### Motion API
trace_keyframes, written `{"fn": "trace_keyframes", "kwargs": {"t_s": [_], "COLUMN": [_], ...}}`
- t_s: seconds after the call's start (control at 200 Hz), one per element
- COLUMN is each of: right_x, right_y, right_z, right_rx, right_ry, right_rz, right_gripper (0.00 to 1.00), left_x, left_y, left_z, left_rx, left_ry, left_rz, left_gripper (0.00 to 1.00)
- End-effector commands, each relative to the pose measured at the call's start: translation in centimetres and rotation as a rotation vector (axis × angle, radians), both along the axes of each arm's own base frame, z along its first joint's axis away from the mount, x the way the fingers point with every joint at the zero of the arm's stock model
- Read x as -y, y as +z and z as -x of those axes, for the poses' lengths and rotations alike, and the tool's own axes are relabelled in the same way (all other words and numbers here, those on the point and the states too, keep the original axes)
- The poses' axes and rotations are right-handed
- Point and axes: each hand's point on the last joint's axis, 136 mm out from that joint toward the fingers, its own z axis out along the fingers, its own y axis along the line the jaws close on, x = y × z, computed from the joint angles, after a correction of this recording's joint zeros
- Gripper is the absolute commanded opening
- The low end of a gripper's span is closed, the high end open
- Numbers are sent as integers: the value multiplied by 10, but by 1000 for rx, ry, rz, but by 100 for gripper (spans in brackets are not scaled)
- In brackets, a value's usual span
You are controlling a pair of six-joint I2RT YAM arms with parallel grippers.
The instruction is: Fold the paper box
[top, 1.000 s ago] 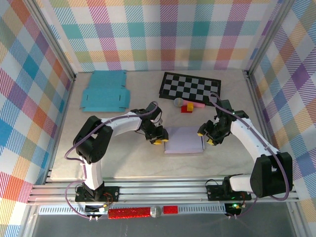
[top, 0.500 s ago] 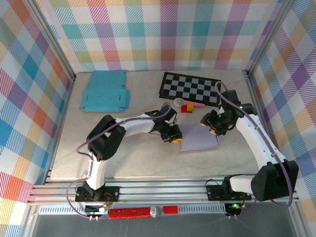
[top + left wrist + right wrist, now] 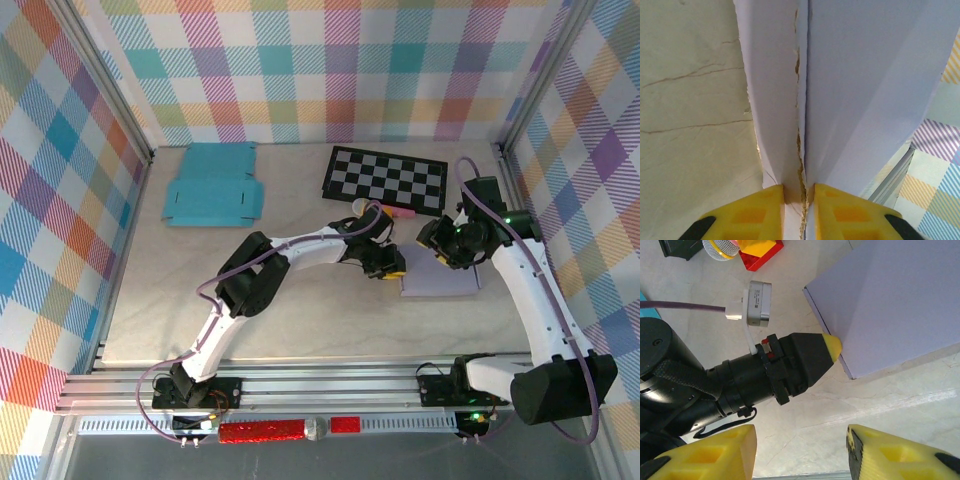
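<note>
The paper box is folded into a low, closed lavender box lying on the table, right of centre. My left gripper reaches far across from the left and is shut on the box's left edge. In the left wrist view its yellow fingers pinch a torn fold of the box. My right gripper hovers over the box's upper left corner, close to the left gripper. It is open with only bare table between its fingers. The box corner and the left gripper's fingertip lie ahead of it.
A teal flattened box lies at the back left. A checkerboard mat lies at the back centre. Small pink and red and yellow blocks sit just behind the left gripper. Frame posts stand along the right side.
Both grippers and the lavender box have moved right, from the table's centre toward the right side. The left arm has stretched out further, still pinching the box's edge.
</note>
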Motion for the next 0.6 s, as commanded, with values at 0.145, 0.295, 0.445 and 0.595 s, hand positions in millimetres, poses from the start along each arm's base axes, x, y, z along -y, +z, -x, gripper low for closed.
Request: {"fn": "trace_keyframes", "kwargs": {"t_s": [0.145, 0.295, 0.445, 0.595], "right_x": [-4, -9, -25, -50], "right_y": [13, 16, 19, 20], "right_z": [1, -1, -6, -16], "right_rx": [50, 68, 108, 116], "right_ry": [43, 87, 155, 227], "right_rz": [-21, -35, -65, -100], "right_gripper": [53, 51, 50, 49], "left_x": [-17, -73, -181, -306], "left_y": [27, 67, 82, 68], "left_z": [-7, -38, -81, -129], "left_rx": [55, 127, 147, 107], "left_ry": [54, 199, 377, 571], "left_rz": [3, 26, -69, -213], "left_gripper": [39, 39, 39, 37]}}
